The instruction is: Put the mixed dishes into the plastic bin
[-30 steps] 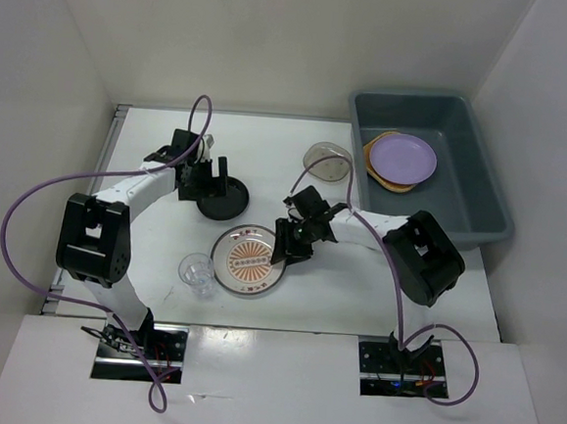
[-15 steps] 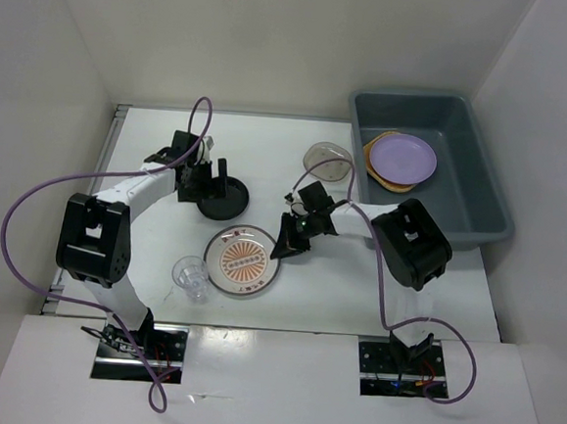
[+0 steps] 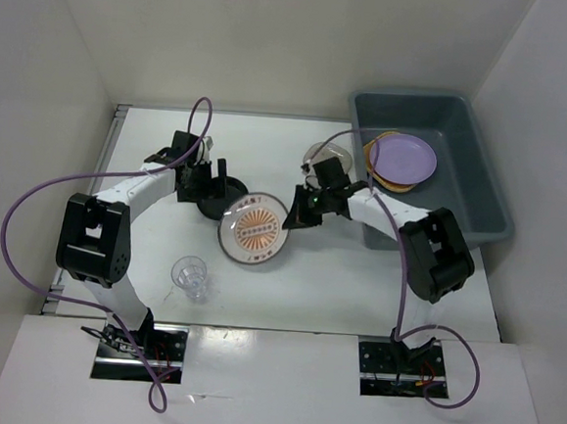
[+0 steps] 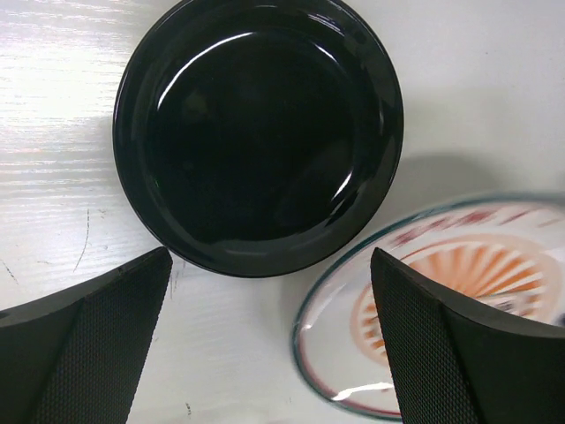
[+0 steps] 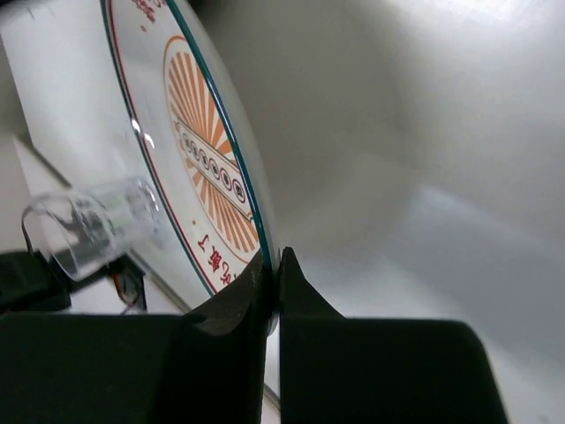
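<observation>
**A:** Where are the edges, and how much room is there?

**B:** The white bench (image 3: 347,276) is walled in white on the left, far and right sides. The plastic bin (image 3: 410,97) fills the far-right corner, its long side running along the right wall. The middle and near-right parts of the bench are bare; the clear glass cup (image 3: 192,276) stands alone near the left front.

**A:** What is already in the bin?

**B:** The lavender plate (image 3: 403,158) lies on the tan plate (image 3: 375,179) against the bin's left wall. Just outside that wall, the small smoky translucent dish (image 3: 323,158) sits on the bench, partly behind the right arm.

**A:** And the right hand?

**B:** The right hand (image 3: 293,216) reaches leftward from beside the bin and is clenched on the right rim of the white plate with orange sunburst pattern (image 3: 254,229). The right wrist view shows the rim pinched between its fingertips (image 5: 256,283) and the plate tilted. I cannot tell whether the plate's far edge touches the bench.

**A:** The left hand?

**B:** The left hand (image 3: 207,180) hangs over the small black dish (image 4: 256,132), jaws spread wide to either side of it, holding nothing. The sunburst plate's rim lies just beside that dish.
</observation>
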You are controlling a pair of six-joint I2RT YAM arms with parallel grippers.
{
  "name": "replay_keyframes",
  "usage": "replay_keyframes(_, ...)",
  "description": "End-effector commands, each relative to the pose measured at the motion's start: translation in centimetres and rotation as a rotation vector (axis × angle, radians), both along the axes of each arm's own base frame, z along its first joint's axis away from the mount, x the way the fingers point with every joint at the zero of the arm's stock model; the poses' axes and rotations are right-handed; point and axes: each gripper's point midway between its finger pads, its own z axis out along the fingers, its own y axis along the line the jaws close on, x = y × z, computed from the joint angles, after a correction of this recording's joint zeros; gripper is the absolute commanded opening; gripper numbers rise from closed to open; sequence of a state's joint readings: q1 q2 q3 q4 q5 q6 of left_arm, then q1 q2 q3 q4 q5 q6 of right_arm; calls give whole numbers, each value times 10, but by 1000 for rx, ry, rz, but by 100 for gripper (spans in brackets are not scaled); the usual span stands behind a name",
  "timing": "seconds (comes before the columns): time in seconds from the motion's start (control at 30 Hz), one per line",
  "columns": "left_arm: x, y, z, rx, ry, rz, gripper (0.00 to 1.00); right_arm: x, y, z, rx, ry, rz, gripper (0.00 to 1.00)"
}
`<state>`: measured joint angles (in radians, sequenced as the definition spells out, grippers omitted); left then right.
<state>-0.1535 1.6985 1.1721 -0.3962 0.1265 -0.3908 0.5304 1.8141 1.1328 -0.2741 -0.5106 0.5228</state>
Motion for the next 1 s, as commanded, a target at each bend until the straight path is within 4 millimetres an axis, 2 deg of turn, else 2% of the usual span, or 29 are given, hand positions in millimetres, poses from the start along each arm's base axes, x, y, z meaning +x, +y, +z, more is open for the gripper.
replay_keyframes(0.0, 2, 3, 3, 13, -22, -15, 100, 52, -19, 68, -19, -226, -86, 1)
replay_keyframes(0.07, 5, 3, 3, 13, -22, -15, 100, 68, -39, 88, -35, -267, -139, 1)
replay_keyframes(0.1, 5, 3, 3, 13, -22, -15, 100, 80, -45, 106, -22, -308, -157, 1)
replay_keyframes(0.13, 7, 2, 4, 12, -31, -15, 100, 90, -55, 113, -30, -328, -182, 1)
replay_keyframes(0.2, 7, 2, 4, 12, -31, -15, 100, 117, -93, 148, -29, -400, -293, 1)
replay_keyframes(0.23, 7, 2, 4, 12, -31, -15, 100, 124, -108, 158, -23, -406, -341, 1)
replay_keyframes(0.27, 9, 2, 5, 10, -40, -15, 100, 140, -146, 169, -32, -426, -441, 1)
replay_keyframes(0.3, 9, 2, 5, 10, -40, -15, 100, 146, -165, 190, -17, -459, -499, 1)
replay_keyframes(0.37, 11, 2, 6, 9, -49, -15, 100, 159, -208, 210, -18, -493, -643, 1)
replay_keyframes(0.4, 10, 0, 6, -1, -48, -22, 100, 167, -246, 216, -40, -506, -742, 1)
replay_keyframes(0.47, 8, 0, 3, 0, -39, -22, 100, 169, -289, 228, -72, -525, -871, 1)
replay_keyframes(0.5, 10, 0, 4, -1, -48, -22, 100, 170, -321, 235, -103, -540, -949, 1)
replay_keyframes(0.57, 9, -2, 4, -9, -47, -27, 100, 168, -353, 236, -151, -539, -1051, 1)
replay_keyframes(0.63, 9, -3, 5, -16, -46, -32, 100, 167, -374, 243, -179, -547, -1136, 1)
replay_keyframes(0.67, 9, -3, 5, -16, -46, -32, 100, 168, -389, 232, -232, -519, -1185, 1)
replay_keyframes(0.73, 9, 0, -4, 3, -27, -21, 100, 172, -396, 228, -261, -503, -1206, 1)
replay_keyframes(0.77, 7, 3, -6, 19, -15, -12, 100, 176, -400, 213, -282, -458, -1219, 1)
replay_keyframes(0.83, 9, 9, -14, 53, 3, 8, 100, 180, -408, 199, -323, -430, -1242, 1)
replay_keyframes(0.87, 9, 10, -14, 53, 3, 8, 100, 183, -409, 195, -327, -421, -1241, 1)
replay_keyframes(0.9, 9, 10, -14, 53, 3, 8, 100, 187, -412, 179, -352, -384, -1244, 1)
replay_keyframes(0.97, 10, 13, -10, 70, -10, 21, 100, 191, -415, 163, -366, -350, -1251, 1)
